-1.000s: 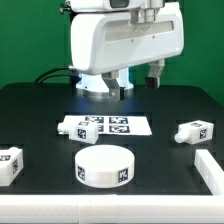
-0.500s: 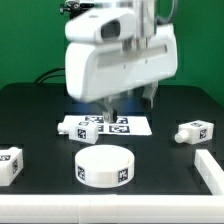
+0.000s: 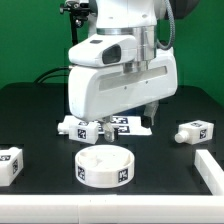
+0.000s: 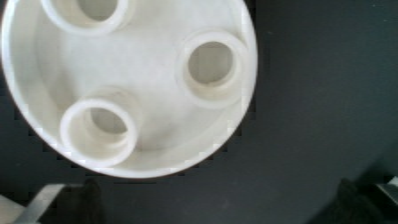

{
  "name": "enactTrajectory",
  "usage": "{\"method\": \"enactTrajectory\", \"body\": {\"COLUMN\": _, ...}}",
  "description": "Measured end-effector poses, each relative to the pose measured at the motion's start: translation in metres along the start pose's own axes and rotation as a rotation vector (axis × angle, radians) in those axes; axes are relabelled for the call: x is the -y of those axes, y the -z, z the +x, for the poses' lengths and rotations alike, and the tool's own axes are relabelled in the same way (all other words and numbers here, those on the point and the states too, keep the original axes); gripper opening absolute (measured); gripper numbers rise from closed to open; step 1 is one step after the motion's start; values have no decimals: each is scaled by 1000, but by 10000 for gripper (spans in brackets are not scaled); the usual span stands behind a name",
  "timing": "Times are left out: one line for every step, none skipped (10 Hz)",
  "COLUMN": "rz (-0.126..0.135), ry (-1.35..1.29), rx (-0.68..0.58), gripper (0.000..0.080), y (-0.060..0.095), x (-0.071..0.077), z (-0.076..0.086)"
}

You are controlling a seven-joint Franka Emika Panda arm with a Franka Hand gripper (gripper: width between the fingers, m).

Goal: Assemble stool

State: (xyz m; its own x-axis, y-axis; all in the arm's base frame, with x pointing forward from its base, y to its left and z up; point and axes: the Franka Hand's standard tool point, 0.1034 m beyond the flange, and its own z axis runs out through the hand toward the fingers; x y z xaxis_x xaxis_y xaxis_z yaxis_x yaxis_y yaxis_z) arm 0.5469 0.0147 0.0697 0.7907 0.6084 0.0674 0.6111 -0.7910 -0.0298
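Seat position: The stool seat [image 3: 104, 166] lay flat on the black table [image 3: 40, 110], near the front edge and about central. It touched no other part.
Seat face: In the wrist view the seat [image 4: 125, 90] showed three round sockets, two of them [image 4: 217, 68] fully in frame, all facing up.
Leg positions: One leg [image 3: 80, 128] lay at the marker board [image 3: 130, 130], toward the exterior view's left. A second leg [image 3: 193, 131] lay well apart on the exterior view's right. A third leg [image 3: 8, 163] lay at the exterior view's left edge.
Gripper position: The gripper [image 3: 127, 121] hung low over the table, just beyond the seat's far side.
Gripper state: The fingers were spread wide and held nothing. In the wrist view their tips sat at opposite corners, with the gripper [image 4: 214, 198] clear of the seat.
Handling, judged: The seat appeared to be rigid moulded plastic, light, not fragile, with a smooth wall likely to slip under a weak pinch.
Grasp point, judged: One stretch of the upright rim wall, with a finger inside and a finger outside, was the probable hold. Whether the finger spread cleared the full disc could not be told. Pinching the rim at a socket was an alternative.
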Motion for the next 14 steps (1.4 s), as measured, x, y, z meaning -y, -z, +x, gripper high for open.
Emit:
{"method": "enactTrajectory", "body": {"rz": 0, "ry": -16, "rx": 4, "gripper": 650, "y": -11, "x": 9, "z": -12}}
{"method": "enactTrajectory", "body": {"rz": 8, "ry": -19, "rx": 15, "gripper": 650, "y": -23, "x": 14, "z": -21}}
{"method": "enactTrajectory", "body": {"rz": -2, "ry": -24, "rx": 1, "gripper": 650, "y": -36, "x": 13, "z": -24}}
{"method": "enactTrajectory", "body": {"rz": -1, "ry": -31, "rx": 2, "gripper": 650, "y": -46, "x": 11, "z": -28}}
{"method": "enactTrajectory", "body": {"rz": 0, "ry": -33, "rx": 3, "gripper": 650, "y": -51, "x": 10, "z": -30}}
{"method": "enactTrajectory", "body": {"rz": -4, "ry": -29, "rx": -3, "gripper": 650, "y": -55, "x": 9, "z": -31}}
{"method": "enactTrajectory", "body": {"rz": -7, "ry": -24, "rx": -6, "gripper": 650, "y": -58, "x": 7, "z": -32}}
{"method": "enactTrajectory", "body": {"rz": -7, "ry": -23, "rx": -6, "gripper": 650, "y": -57, "x": 8, "z": -31}}
{"method": "enactTrajectory", "body": {"rz": -7, "ry": -23, "rx": -6, "gripper": 525, "y": -58, "x": 8, "z": -31}}
{"method": "enactTrajectory", "body": {"rz": -7, "ry": -24, "rx": -6, "gripper": 386, "y": -58, "x": 8, "z": -31}}
{"method": "enactTrajectory", "body": {"rz": -7, "ry": -24, "rx": -6, "gripper": 310, "y": -57, "x": 8, "z": -31}}
{"method": "enactTrajectory", "body": {"rz": -16, "ry": 17, "rx": -5, "gripper": 310, "y": -54, "x": 9, "z": -25}}
{"method": "enactTrajectory", "body": {"rz": -43, "ry": 102, "rx": -12, "gripper": 310, "y": -46, "x": 15, "z": -7}}
{"method": "enactTrajectory", "body": {"rz": -58, "ry": 171, "rx": -21, "gripper": 310, "y": -45, "x": 23, "z": 16}}
